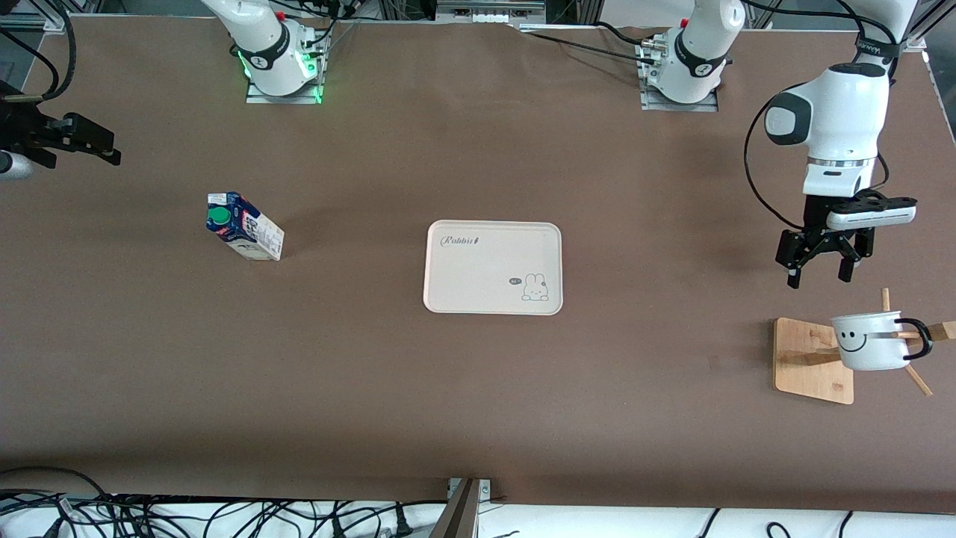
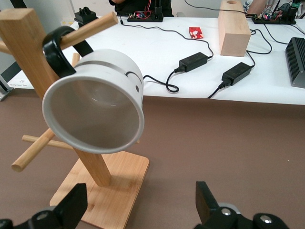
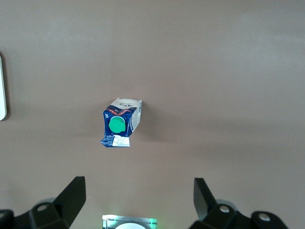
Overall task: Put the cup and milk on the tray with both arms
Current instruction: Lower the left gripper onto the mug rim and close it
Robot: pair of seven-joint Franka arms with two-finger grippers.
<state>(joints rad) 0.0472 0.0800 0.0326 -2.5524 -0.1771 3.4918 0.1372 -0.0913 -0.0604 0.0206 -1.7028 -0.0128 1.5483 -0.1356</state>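
The cup (image 1: 870, 340), white with a black smiley face, hangs by its black handle on a peg of a wooden rack (image 1: 812, 362) at the left arm's end of the table. In the left wrist view its mouth (image 2: 95, 112) faces the camera. My left gripper (image 1: 820, 270) is open and empty over bare table beside the rack; it also shows in its own view (image 2: 140, 200). The milk (image 1: 243, 226) stands toward the right arm's end and shows in the right wrist view (image 3: 120, 123). My right gripper (image 1: 104, 146) is open and empty in the air (image 3: 138, 191), apart from the milk. The tray (image 1: 493, 267) lies at mid-table with nothing on it.
The rack's square base (image 2: 102, 191) rests on the brown table. The tray's edge (image 3: 2, 90) shows in the right wrist view. Cables (image 1: 187, 515) run along the table's edge nearest the front camera. The arm bases (image 1: 284, 63) stand at the edge farthest from that camera.
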